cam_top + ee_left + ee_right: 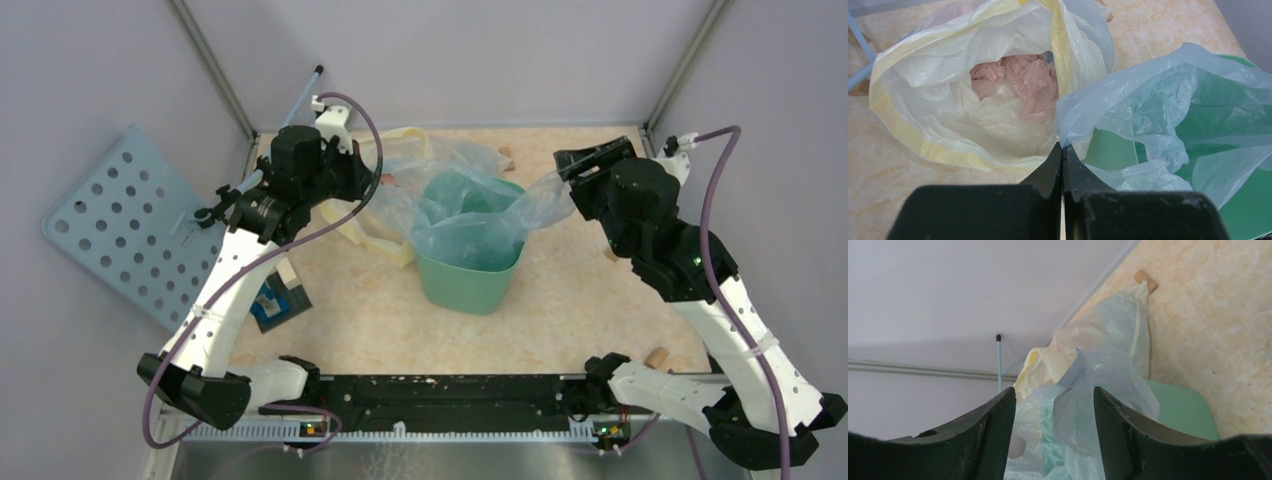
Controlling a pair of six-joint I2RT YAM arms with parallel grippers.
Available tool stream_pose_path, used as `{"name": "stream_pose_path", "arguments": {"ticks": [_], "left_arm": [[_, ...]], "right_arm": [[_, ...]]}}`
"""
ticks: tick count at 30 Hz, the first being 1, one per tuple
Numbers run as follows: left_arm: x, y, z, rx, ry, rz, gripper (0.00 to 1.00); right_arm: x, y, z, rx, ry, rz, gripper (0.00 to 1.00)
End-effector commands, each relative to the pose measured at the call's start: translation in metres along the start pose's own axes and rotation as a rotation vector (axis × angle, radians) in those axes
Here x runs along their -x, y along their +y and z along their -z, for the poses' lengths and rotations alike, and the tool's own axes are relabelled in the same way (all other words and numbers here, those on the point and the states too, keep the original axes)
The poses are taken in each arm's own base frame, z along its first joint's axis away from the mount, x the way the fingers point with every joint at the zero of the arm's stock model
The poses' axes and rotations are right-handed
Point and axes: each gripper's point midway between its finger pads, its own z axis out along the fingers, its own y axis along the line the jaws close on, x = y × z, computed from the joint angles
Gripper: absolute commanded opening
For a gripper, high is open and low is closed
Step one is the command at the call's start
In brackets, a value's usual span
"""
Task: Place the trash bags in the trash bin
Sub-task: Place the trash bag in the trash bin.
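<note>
No text, label, brand name, number or sign can be read in any view. A small dark-and-blue object (278, 302) lies on the table beside the left arm, too small and blurred to tell whether it carries print.

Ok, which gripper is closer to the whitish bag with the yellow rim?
Left. The left gripper, shut on the edge of the pale-blue bag, is right beside the whitish bag; the right gripper is on the far side of the mint-green bin from it.
</note>
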Motion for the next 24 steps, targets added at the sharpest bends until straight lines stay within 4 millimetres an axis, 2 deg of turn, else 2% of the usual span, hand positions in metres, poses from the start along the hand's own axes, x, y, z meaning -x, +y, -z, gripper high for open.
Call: {"name": "stream_pose_path", "arguments": {"ticks": [1,3,4,6,7,14,18,21,24], "left_arm": [[0.013,-0.002,0.008,-0.006,-0.064,0.004,0.0],[0.011,-0.001,0.008,0.0,-0.061,0.005,0.0],[0.009,-0.001,0.009,0.003,-0.059,0.006,0.0],[0.006,0.001,0.009,0.012,-0.056,0.007,0.0],[0.004,0.003,0.01,0.019,-0.053,0.008,0.0],[-0.012,0.014,0.012,0.07,-0.033,0.021,0.0],[-0.016,0.029,0.017,0.148,-0.066,0.034,0.0],[-0.026,0.033,0.017,0.161,-0.055,0.045,0.0],[-0.042,0.034,0.01,0.157,-0.01,0.057,0.0]], "right_arm": [[0.01,0.006,-0.006,0.013,-0.061,-0.031,0.54],[0.012,0.002,-0.01,-0.001,-0.073,-0.031,0.42],[0.012,-0.002,-0.011,-0.013,-0.074,-0.028,0.32],[0.013,-0.008,-0.01,-0.02,-0.061,-0.033,0.04],[0.012,-0.009,-0.008,-0.011,-0.047,-0.036,0.0],[0.0,-0.018,0.019,0.092,0.054,0.077,0.0],[-0.003,-0.028,0.04,0.122,0.112,0.171,0.0],[0.0,-0.044,0.053,0.106,0.12,0.239,0.0],[0.001,-0.07,0.06,0.066,0.106,0.296,0.0]]}}
